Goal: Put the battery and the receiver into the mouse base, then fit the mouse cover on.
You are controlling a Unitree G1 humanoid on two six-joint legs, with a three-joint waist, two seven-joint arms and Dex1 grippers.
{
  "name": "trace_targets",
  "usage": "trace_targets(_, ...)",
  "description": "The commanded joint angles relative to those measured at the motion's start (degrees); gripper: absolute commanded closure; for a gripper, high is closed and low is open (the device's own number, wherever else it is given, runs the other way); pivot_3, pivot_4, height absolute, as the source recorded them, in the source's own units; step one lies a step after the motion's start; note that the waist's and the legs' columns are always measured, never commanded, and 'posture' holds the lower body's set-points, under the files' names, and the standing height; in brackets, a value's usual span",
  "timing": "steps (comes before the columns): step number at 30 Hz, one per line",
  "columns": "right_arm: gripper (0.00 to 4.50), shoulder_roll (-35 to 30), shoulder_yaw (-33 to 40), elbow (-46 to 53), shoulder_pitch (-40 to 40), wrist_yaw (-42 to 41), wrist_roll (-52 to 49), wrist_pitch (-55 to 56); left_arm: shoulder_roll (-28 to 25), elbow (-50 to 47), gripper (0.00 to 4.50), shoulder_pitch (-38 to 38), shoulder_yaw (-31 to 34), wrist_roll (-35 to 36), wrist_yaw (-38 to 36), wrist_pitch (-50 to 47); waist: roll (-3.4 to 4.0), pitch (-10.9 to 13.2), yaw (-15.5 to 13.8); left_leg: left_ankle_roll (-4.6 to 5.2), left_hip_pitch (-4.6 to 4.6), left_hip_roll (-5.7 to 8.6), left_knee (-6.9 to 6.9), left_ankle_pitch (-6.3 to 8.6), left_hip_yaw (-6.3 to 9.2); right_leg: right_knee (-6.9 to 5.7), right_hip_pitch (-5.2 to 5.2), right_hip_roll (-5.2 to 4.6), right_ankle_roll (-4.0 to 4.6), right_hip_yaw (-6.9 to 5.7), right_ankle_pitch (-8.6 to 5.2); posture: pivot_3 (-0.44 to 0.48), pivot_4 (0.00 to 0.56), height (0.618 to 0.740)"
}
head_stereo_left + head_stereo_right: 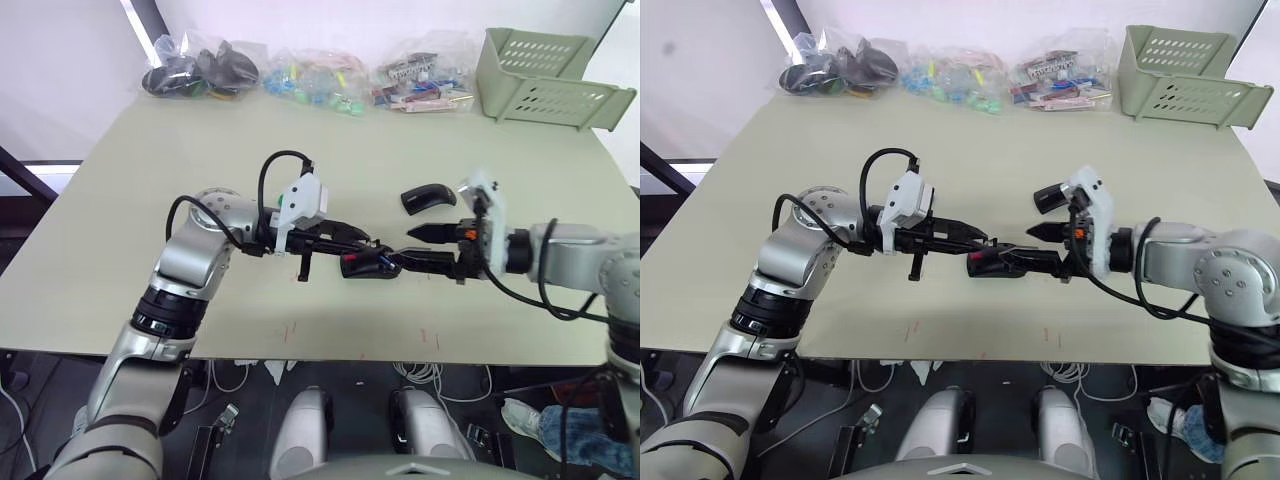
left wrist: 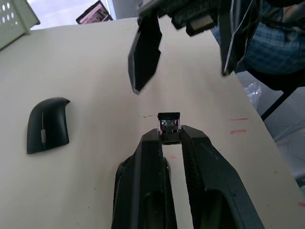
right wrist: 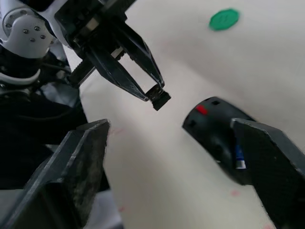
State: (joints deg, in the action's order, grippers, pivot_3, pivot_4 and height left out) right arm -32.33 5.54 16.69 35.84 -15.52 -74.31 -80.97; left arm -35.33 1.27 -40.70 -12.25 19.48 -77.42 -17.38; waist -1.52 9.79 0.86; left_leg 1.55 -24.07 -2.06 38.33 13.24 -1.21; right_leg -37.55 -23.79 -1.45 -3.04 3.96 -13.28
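No readable text

No words, brands or numbers could be read; the green disc (image 3: 224,19) carried marks too small to tell.

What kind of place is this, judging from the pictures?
Probably a robot test room or lab, not a home. A plain pale table carries clear bags of small parts and a green plastic basket along its far edge, and cables hang under the near edge.
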Motion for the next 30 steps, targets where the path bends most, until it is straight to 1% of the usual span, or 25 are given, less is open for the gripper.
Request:
trace_targets(1,2.10,2.0,1.9,-5.2,3.1,12.4,-11.7,-1.5,1.0,1.9,4.48,-2.4,-1.0,-1.8,-1.9,5.5,0.01,0.0,0.0,0.00,-0.02,0.00,0.00,0.00,-0.02,0.02,-0.01,-0.01,-0.01,0.01,0.01,0.000,0.150,0.740)
trace_targets(4,2.10,0.8,-0.7,-9.3,3.2,23.0,-25.2,3.0,1.1,4.4,4.48,-3.1,-1.7,-4.8,-3.0,12.8,0.01,0.0,0.1,0.01,-0.13,-0.01,0.00,0.00,0.01,0.08,-0.04,-0.02,-0.05,-0.02,0.03,0.000,0.150,0.740)
trace_targets(6,2.10,-0.4,-2.8,-10.2,3.0,28.1,-32.5,6.6,1.2,5.6,4.48,-3.1,-1.9,-5.8,-3.4,15.9,0.01,0.0,0.2,0.02,-0.19,-0.02,-0.01,0.01,0.00,0.11,-0.11,-0.02,-0.20,-0.01,0.12,0.000,0.150,0.740)
trace_targets(8,2.10,-2.0,-4.9,-10.3,2.9,31.5,-37.5,9.3,1.5,6.1,4.48,-3.1,-1.9,-6.2,-3.6,17.4,0.01,0.0,0.2,0.03,-0.50,-0.03,0.02,0.00,0.02,0.04,-0.43,0.00,-0.23,-0.02,0.14,0.000,0.150,0.740)
trace_targets(12,2.10,-3.5,-7.5,-10.1,2.7,32.4,-38.7,10.4,2.0,6.6,4.48,-3.0,-1.6,-7.1,-3.1,19.5,0.01,0.0,0.2,0.03,-0.72,-0.03,0.04,0.00,0.03,-0.05,-0.66,0.03,-0.24,-0.02,0.14,0.000,0.150,0.740)
trace_targets(15,2.10,-3.1,-8.5,-10.5,2.4,32.1,-38.7,10.8,2.3,6.2,4.48,-2.7,-1.4,-7.6,-2.6,20.3,0.01,0.0,0.2,0.03,-0.71,-0.05,0.03,0.00,0.03,-0.06,-0.67,0.06,-0.24,-0.01,0.14,0.000,0.150,0.740)
trace_targets(25,2.10,-1.2,-8.8,-12.3,2.7,32.7,-38.7,11.8,2.6,5.7,4.48,-2.5,-1.3,-8.0,-1.6,20.5,0.01,0.0,0.3,0.03,-0.71,-0.08,0.04,0.00,0.03,-0.08,-0.68,0.11,-0.24,-0.01,0.14,0.000,0.150,0.740)
trace_targets(27,2.62,-1.0,-8.7,-12.5,2.8,32.7,-38.7,11.7,2.6,5.6,4.48,-2.4,-1.3,-8.1,-1.5,20.7,0.01,0.0,0.3,0.03,-0.71,-0.08,0.03,0.00,0.04,-0.08,-0.68,0.11,-0.24,-0.01,0.14,0.000,0.150,0.740)
trace_targets(28,3.00,-1.0,-8.7,-12.5,2.8,32.7,-38.7,11.6,2.6,5.6,4.48,-2.4,-1.4,-8.1,-1.5,20.7,0.01,0.0,0.2,0.03,-0.71,-0.09,0.03,0.00,0.04,-0.09,-0.69,0.11,-0.24,-0.01,0.14,0.000,0.150,0.740)
trace_targets(29,3.50,-1.2,-8.8,-12.5,2.9,32.7,-38.7,11.4,2.7,5.6,4.48,-2.5,-1.4,-8.1,-1.4,20.7,0.01,0.0,0.2,0.03,-0.71,-0.09,0.04,0.00,0.04,-0.09,-0.69,0.11,-0.24,-0.01,0.14,0.000,0.150,0.740)
trace_targets(30,3.84,-1.1,-8.8,-12.6,2.9,32.9,-38.7,11.5,2.7,5.7,4.48,-2.5,-1.3,-8.1,-1.4,20.8,0.01,0.0,0.2,0.03,-0.71,-0.10,0.04,0.00,0.03,-0.09,-0.69,0.11,-0.24,-0.01,0.14,0.000,0.150,0.740)
